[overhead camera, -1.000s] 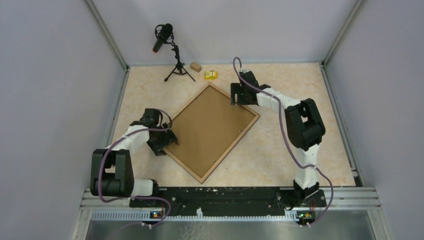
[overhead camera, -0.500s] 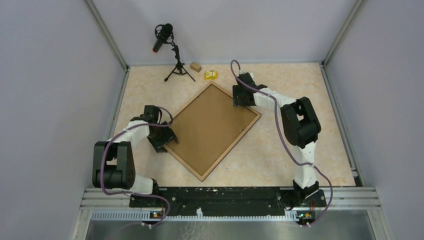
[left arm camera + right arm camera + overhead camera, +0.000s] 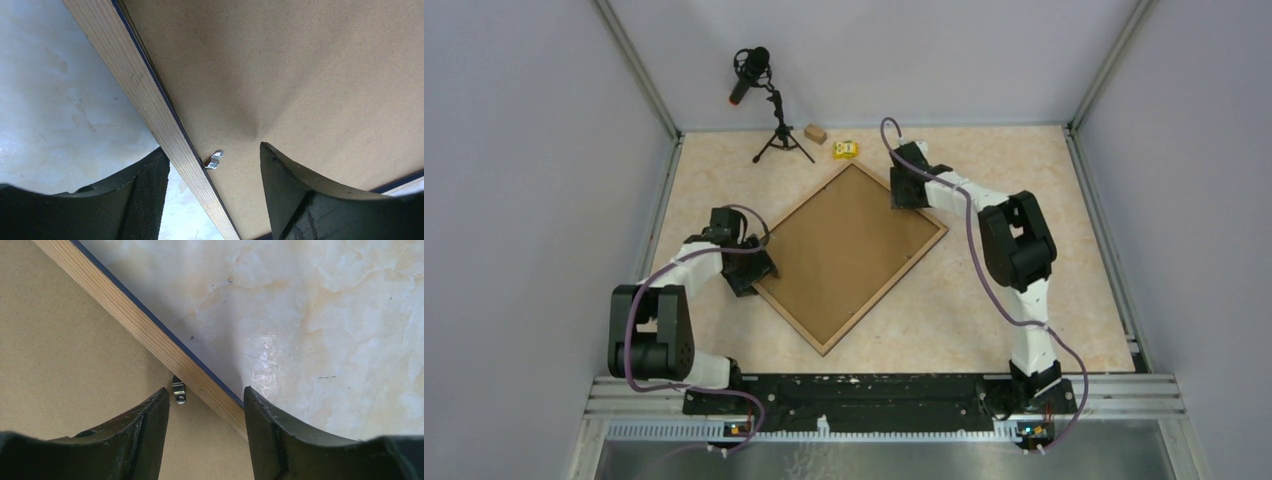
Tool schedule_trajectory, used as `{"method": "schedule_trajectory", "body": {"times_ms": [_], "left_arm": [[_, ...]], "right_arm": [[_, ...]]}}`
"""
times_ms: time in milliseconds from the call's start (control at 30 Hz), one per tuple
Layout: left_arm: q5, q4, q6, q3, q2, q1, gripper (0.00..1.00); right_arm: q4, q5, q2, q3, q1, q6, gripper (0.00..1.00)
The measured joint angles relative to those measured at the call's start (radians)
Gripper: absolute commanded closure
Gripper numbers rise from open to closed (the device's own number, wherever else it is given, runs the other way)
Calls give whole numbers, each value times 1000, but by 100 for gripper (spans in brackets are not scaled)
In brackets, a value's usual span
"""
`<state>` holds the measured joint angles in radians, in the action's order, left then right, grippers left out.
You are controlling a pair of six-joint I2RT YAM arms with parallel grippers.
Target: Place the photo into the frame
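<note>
**Both jaws parted astride the frame's rim**

Both sets of jaws stand apart and grip nothing. Each straddles one side of the frame (image 3: 145, 100), which lies flat on the table (image 3: 325, 315), light wood up, turned like a diamond. A plain brown backing board (image 3: 849, 255) fills it. The photo is not visible, and whether it lies under that board cannot be told.

The left gripper (image 3: 212, 150) sits at the frame's 9 o'clock side, one finger outside the rim and the other over the board. A small metal clip (image 3: 214, 159) lies between them at the rim's inner edge. The right gripper (image 3: 205, 390) sits at about 1 o'clock, set the same way around a second clip (image 3: 178, 391). This placement suggests the arms are pushing the frame round on the table.

Beyond the frame, a microphone (image 3: 749, 75) on a tripod stands at 11 o'clock. A wooden block (image 3: 814, 133) and a yellow object (image 3: 845, 150) lie near 12.
</note>
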<state>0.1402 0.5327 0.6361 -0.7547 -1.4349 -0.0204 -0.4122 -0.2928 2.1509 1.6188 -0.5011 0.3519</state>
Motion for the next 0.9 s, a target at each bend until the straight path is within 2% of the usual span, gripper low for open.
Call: {"method": "schedule_trajectory", "body": {"times_ms": [233,433,533,600,767,900], "left_arm": [[1,-11,-8,3,0,2,31],[2,-13,-8,5,0,5,31],[2,-21,-8,5,2,5,31],[2,-27,-8,7,2,5,31],[2,-29,-9,7,4,6,25],[5,-39,-12,7,10,5,18]], "right_arm": [[-1,-21,5,6,0,2,59],[-18,-32,19,31,0,-7,77],[-26,-29,20,38,0,-24,79],[-26,-27,20,39,0,-27,75],[-60,-24,37,75,0,-26,51],[-72,-13,44,92,0,-9,36]]}}
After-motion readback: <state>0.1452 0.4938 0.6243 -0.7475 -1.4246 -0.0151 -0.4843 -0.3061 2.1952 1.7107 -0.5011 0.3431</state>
